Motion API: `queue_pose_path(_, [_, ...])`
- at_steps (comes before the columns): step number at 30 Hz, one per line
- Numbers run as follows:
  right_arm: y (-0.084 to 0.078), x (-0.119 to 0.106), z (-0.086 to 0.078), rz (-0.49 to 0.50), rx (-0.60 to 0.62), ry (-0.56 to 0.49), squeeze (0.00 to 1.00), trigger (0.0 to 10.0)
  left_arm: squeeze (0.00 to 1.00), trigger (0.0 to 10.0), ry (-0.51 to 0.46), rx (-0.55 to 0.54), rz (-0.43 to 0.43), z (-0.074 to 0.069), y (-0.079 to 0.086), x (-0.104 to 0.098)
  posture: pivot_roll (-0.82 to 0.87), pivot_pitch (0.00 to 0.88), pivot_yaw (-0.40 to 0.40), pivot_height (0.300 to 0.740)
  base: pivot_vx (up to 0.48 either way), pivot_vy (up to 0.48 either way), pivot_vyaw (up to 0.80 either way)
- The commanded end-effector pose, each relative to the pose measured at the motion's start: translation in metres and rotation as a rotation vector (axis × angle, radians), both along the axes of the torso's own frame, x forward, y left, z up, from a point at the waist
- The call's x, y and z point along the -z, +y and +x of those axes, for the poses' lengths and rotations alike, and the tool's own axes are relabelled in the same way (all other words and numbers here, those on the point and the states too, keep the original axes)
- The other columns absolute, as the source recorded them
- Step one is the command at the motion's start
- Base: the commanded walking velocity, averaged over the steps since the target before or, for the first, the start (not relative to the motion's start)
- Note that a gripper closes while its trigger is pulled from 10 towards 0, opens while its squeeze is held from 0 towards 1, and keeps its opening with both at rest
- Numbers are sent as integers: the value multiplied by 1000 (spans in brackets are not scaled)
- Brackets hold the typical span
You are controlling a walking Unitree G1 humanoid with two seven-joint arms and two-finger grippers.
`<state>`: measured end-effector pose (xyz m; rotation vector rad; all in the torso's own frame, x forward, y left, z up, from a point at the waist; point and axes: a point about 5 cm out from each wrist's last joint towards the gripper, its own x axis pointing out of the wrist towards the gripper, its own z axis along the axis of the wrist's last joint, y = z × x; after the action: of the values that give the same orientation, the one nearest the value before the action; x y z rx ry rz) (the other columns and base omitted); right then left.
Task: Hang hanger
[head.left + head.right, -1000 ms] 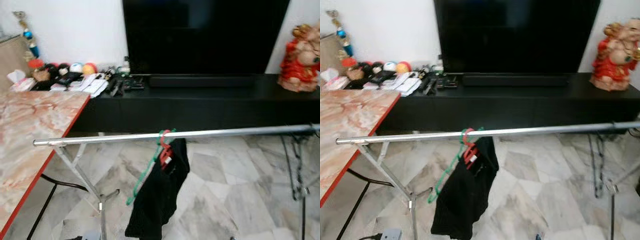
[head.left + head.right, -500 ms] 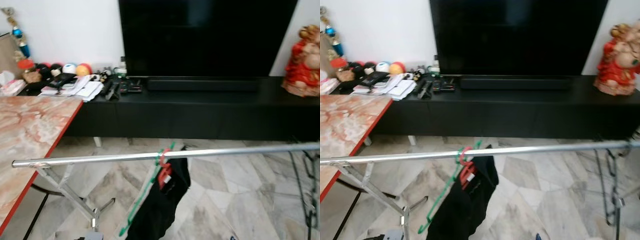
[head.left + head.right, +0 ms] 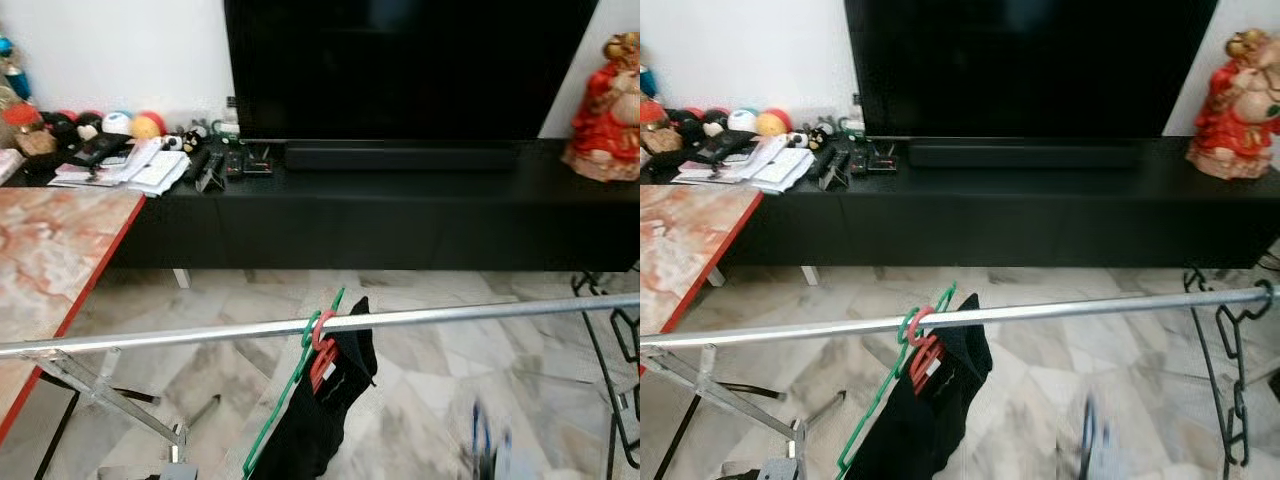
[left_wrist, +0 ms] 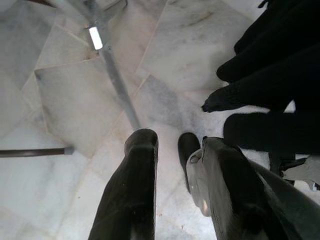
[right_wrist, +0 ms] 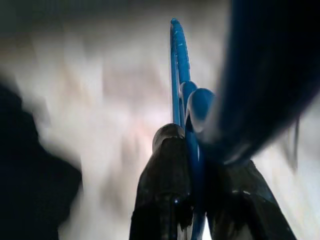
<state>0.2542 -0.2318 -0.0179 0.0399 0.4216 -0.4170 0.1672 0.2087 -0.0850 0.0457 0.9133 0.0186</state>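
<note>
- Blue plastic, that's the hanger [image 5: 181, 75], pinched between the two black fingers of the right tool [image 5: 192, 165], which is closed tight on it.
- Low in the head view it shows as a blue blur [image 3: 480, 440], below the silver rail [image 3: 470, 315] and to the robot's right of the black garment [image 3: 325, 420] hung on red and green hangers.
- Judging by that, the carry-up step is in hand; the hook is not on the rail.
- Its long axis runs straight out along the fingers; which way the hook faces is too blurred to tell.
- Next: lift above the rail, then lower the hook onto bare bar.
- Left tool [image 4: 172, 150] hangs idle over the marble floor [image 4: 75, 90], fingers parted, empty.
</note>
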Motion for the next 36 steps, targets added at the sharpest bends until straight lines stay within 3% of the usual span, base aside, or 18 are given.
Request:
queue_pose_path(1, [-10,-14,9,-30,64,-82,0,10000,0,10000,15,-9,10,-5,4,2,-34,50,10,740,0,0,0])
queue_pose_path(2, [-10,-14,9,-30,64,-82,0,10000,0,10000,15,-9,10,-5,4,2,-34,50,10,740,0,0,0])
queue_pose_path(3, [-16,-34,21,-94,101,-185,0,10000,0,10000,15,-6,11,-5,4,2,-37,53,14,740,0,0,0])
queue_pose_path(7, [-23,-57,29,-182,188,-308,0,10000,0,10000,17,-3,11,-5,3,2,-37,56,16,740,0,0,0])
queue_pose_path(14, [-26,-69,31,-203,258,-375,0,10000,0,10000,12,-2,9,-4,4,1,-38,57,18,740,0,0,0])
queue_pose_path(23, [-17,-85,53,-215,123,-386,0,10000,0,10000,17,-1,3,-6,2,2,-35,58,14,740,0,0,0])
queue_pose_path(36, [-4,-71,60,-149,13,-243,0,10000,0,10000,26,7,-6,-8,0,4,-35,60,12,740,0,0,0])
